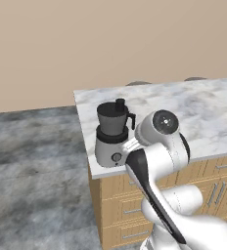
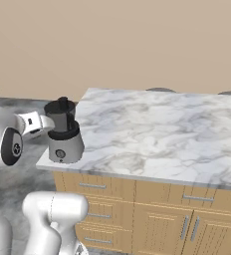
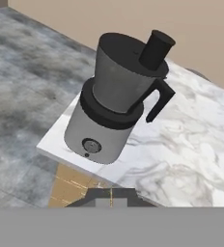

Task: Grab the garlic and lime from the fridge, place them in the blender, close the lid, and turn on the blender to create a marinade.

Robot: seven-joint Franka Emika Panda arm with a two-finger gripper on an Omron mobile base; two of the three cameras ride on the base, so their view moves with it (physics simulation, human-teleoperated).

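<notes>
The blender point(image 3: 109, 111) stands at the corner of the marble counter, with a light grey base, a round front knob point(image 3: 91, 145) and a dark jar with a black handle. The black lid point(image 3: 128, 50) sits on the jar's mouth, its raised knob upright. My gripper point(image 3: 110, 194) is shut with nothing between its fingers. It hangs just off the counter's edge, in front of the blender's base and apart from it. From the base views, the blender point(image 1: 113, 136) point(image 2: 63, 137) has my hand point(image 2: 34, 122) close beside it. The garlic, the lime and the fridge are out of view.
The marble counter point(image 2: 152, 134) stretches away from the blender. Wooden drawers and cabinet doors point(image 2: 137, 209) lie under it. Grey floor point(image 1: 32, 161) borders the counter's end, and a beige wall point(image 1: 86, 39) rises behind. Dark stool tops point(image 2: 160, 90) peek over the far edge.
</notes>
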